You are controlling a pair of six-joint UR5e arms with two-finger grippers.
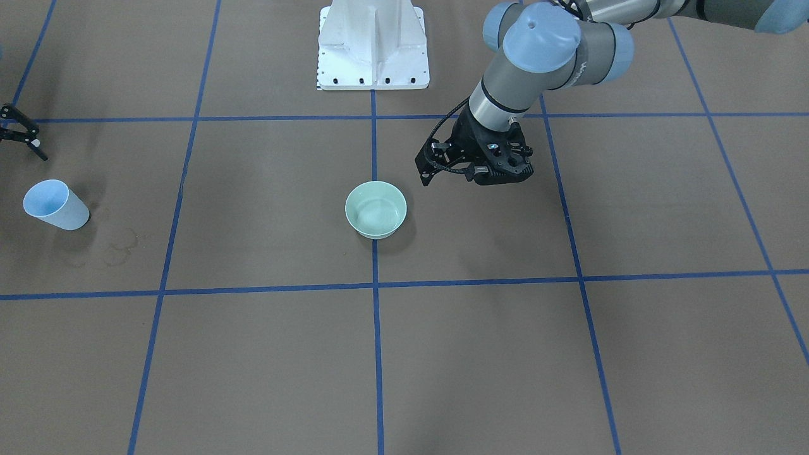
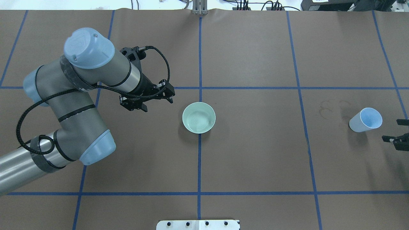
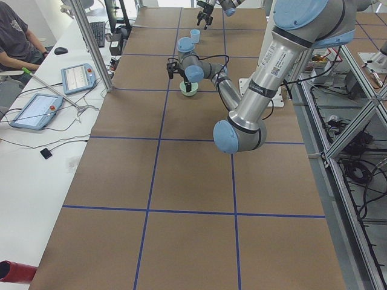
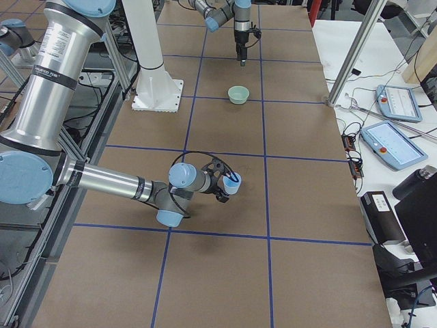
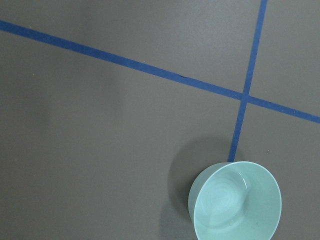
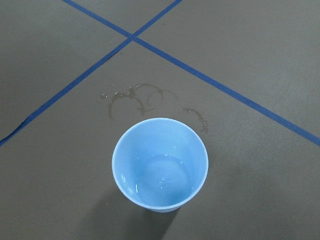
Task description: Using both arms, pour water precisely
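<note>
Across the table (image 1: 569, 354) from the robot, the front-facing cam has the mint-green bowl (image 1: 376, 210) sitting on the centre tape line (image 1: 377, 328), well clear of every edge. The pale blue cup (image 1: 55, 204) is way off toward the robot's right end. Near the bowl but not touching it hangs the left gripper (image 1: 486, 170); its fingers are spread. At the frame's edge the right gripper (image 1: 24, 134) pokes in near the cup, fingers apart, nothing in them. The white pedestal (image 1: 373, 44) stands by the robot-side edge.

Overhead, same layout. The right gripper's fingers straddle empty air just beside the cup, and dried ring stains (image 2: 330, 107) mark the paper on the cup's bowl side.

Both side cams show the nearer gripper's fingers apart.

Left wrist cam: the bowl is down in the lower right corner by a tape crossing. Faint rings show inside it, could be moulding or liquid, can't say.

Right wrist cam: the cup stands upright straight below, and the water (image 6: 162, 177) is a shallow puddle at its bottom with a few glints.

What worries me is that a light, tapered cup could get nudged over or squashed by an off-centre grab. With nothing holding the bowl, it could also skate sideways and the pour land on the paper.
</note>
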